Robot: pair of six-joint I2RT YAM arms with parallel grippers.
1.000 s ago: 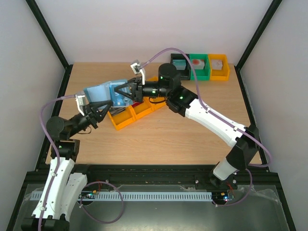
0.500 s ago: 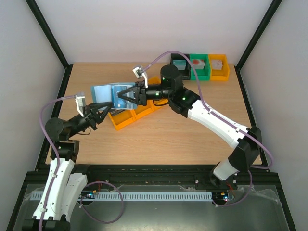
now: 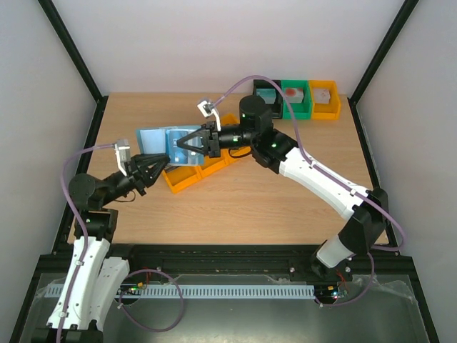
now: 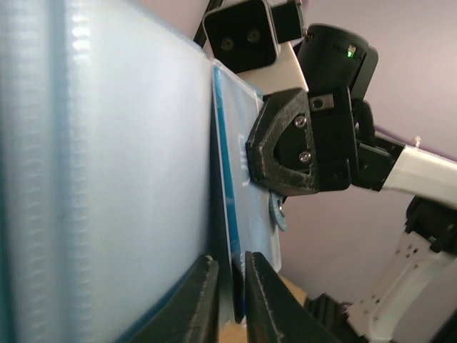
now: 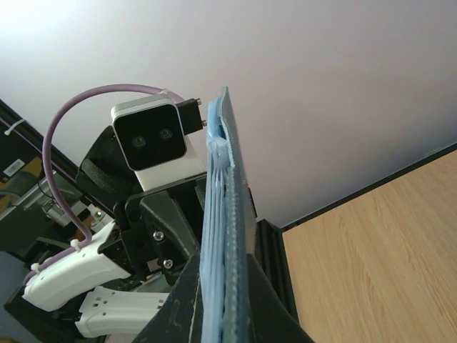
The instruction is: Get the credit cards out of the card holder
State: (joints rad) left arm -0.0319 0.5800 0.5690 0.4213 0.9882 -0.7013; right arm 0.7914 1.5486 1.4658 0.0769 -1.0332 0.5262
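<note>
The light blue card holder (image 3: 158,139) hangs in the air above the left half of the table, lying about flat. My right gripper (image 3: 184,146) is shut on its right end; in the right wrist view both fingers clamp the stacked leaves (image 5: 225,214). My left gripper (image 3: 163,166) meets the holder's near edge. In the left wrist view its jaws (image 4: 232,286) are slightly open around a thin dark blue sheet, apparently a blue credit card (image 4: 225,179), beside the holder's big pale leaf (image 4: 107,179). No other card shows.
A row of orange bins (image 3: 189,175) lies on the wooden table right under the holder. At the back stand a black bin (image 3: 265,93), a green bin (image 3: 294,100) and an orange bin (image 3: 325,100). Black frame posts edge the table.
The right gripper has carried the holder a little to the right. The left gripper stayed at the holder's near edge and opened slightly.
</note>
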